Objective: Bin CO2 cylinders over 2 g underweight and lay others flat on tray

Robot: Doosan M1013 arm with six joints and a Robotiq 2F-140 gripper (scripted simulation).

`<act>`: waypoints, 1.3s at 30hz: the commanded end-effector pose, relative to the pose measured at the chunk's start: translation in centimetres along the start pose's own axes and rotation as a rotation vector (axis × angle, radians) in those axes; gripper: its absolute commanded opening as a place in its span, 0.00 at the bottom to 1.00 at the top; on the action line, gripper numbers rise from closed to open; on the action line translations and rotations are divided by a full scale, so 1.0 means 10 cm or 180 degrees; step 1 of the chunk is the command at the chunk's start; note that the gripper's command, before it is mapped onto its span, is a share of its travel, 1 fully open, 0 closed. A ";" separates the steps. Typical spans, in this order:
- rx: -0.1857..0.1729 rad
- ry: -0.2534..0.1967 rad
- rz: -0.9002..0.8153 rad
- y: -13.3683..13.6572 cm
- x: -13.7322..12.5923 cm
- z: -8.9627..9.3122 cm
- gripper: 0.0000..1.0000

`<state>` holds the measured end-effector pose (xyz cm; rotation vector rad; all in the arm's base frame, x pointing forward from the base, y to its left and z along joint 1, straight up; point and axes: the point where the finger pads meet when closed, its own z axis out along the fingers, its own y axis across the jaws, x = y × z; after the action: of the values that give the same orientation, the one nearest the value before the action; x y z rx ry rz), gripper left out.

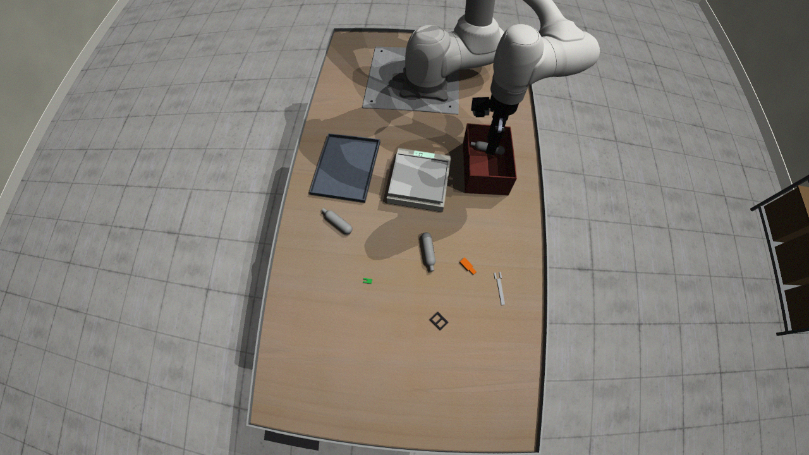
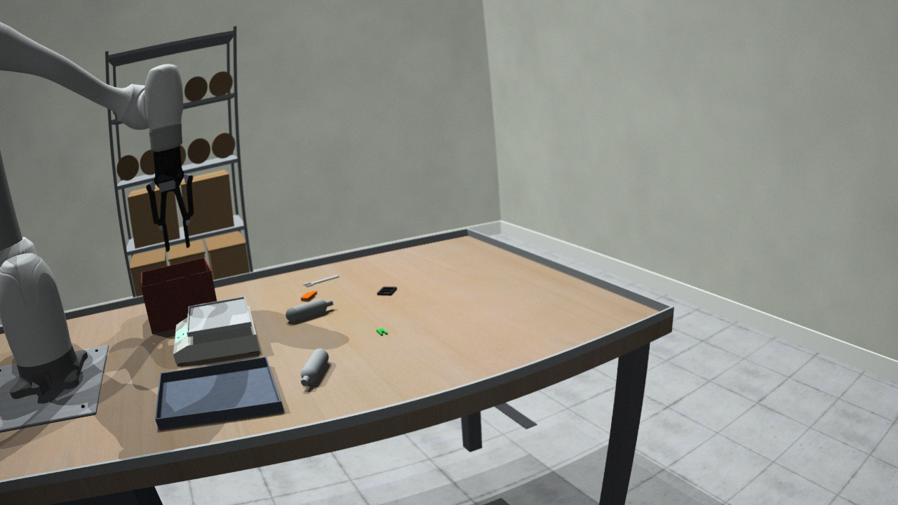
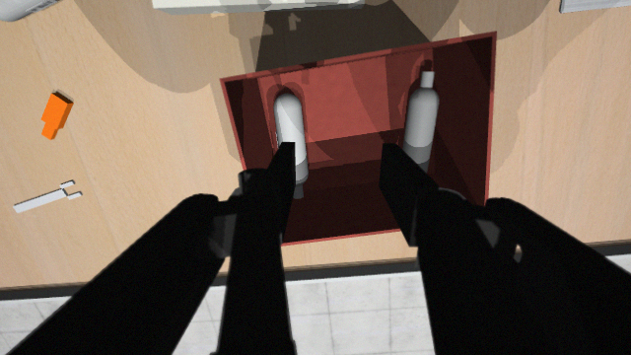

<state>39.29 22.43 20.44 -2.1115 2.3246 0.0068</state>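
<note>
My gripper (image 3: 337,164) is open and empty, hanging above the red scrap bin (image 3: 362,133); it also shows in the side view (image 2: 177,245) above the bin (image 2: 178,294). Two grey CO2 cylinders lie on the bin's floor, one at the left (image 3: 291,133) and one at the right (image 3: 421,118). Two more cylinders lie flat on the table, one near the tray (image 1: 337,221) and one in front of the scale (image 1: 427,251). The dark tray (image 1: 345,167) holds nothing. The scale (image 1: 418,178) stands between the tray and the bin (image 1: 490,160), with nothing on its plate.
An orange block (image 1: 468,265), a white forked tool (image 1: 500,287), a small green piece (image 1: 367,280) and a black square frame (image 1: 438,321) lie on the table. The table's edge runs close behind the bin. A shelf rack (image 2: 182,156) stands beyond it.
</note>
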 end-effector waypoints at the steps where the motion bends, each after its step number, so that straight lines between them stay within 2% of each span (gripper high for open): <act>1: 0.0000 -0.0004 0.0087 -0.25 0.13 -0.02 0.41; 4: 0.0000 -0.0003 0.0307 -0.81 0.52 -0.05 0.41; 9: 0.0001 -0.0002 0.0780 -1.22 1.05 -0.06 0.41; 16: 0.0001 -0.0002 0.1331 -1.67 1.95 -0.05 0.41; 18: 0.0001 -0.0002 0.1331 -1.67 1.95 -0.05 0.41; 19: 0.0001 -0.0002 0.1376 -1.84 2.34 -0.04 0.41; 29: 0.0001 -0.0002 0.1467 -2.39 3.64 0.00 0.41; 33: 0.0000 -0.0002 0.1468 -2.67 4.19 0.08 0.41; 35: 0.0000 -0.0002 0.1468 -2.67 4.19 0.08 0.41; 36: 0.0000 -0.0002 0.1468 -2.73 4.29 0.13 0.41; 39: 0.0000 -0.0002 0.1468 -2.73 4.29 0.24 0.41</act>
<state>61.98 -22.59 18.69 -1.5246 2.7482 0.0068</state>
